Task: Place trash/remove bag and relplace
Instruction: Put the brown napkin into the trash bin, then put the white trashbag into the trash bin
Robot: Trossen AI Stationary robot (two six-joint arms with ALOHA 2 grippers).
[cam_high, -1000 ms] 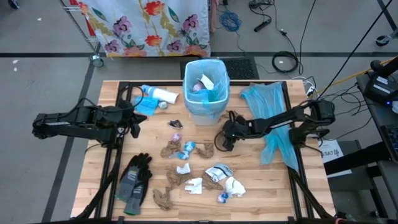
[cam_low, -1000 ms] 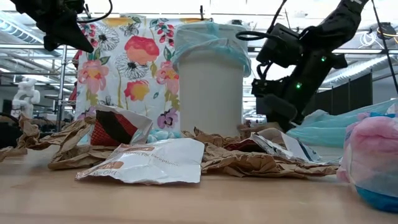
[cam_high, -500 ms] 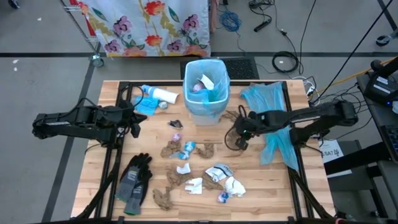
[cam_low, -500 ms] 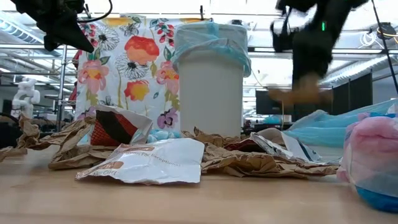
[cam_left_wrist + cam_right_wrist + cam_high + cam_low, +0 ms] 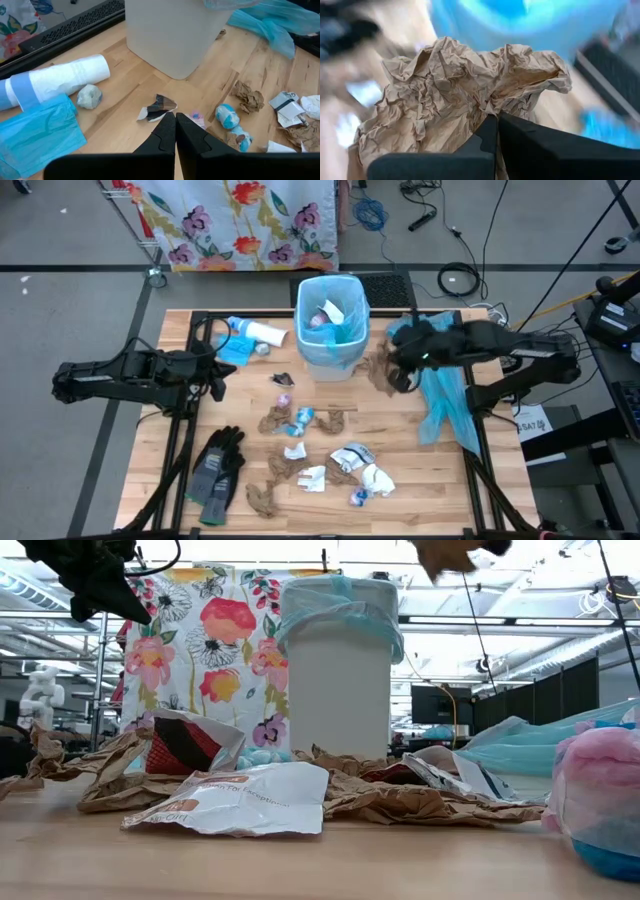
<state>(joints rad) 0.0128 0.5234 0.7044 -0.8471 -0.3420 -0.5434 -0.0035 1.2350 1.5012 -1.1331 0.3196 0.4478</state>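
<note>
My right gripper hangs high beside the white bin, on its right, and is shut on a crumpled brown paper wad. The wad also shows at the top of the low view. The bin has a blue bag as its liner and holds some trash. More trash lies on the table before the bin: brown wads and white scraps. My left gripper waits shut at the table's left, above the wood, and holds nothing. My right gripper pinches the brown paper wad between its two fingers, at the wad's lower edge as the wrist view shows it. The wad is lifted clear of the table, and most of it bulges out beyond the fingertips.
A loose blue bag lies under the right arm by the table's right edge. A white roll with blue plastic lies left of the bin. Dark grey gloves lie near the front left. A torn dark scrap lies ahead of my left gripper.
My right gripper has taken hold of a brown paper wad down at the table right of the bin. It has risen steeply with it, drifting toward the far edge. The wad is now lifted clear, above the bin's rim in the low view.
</note>
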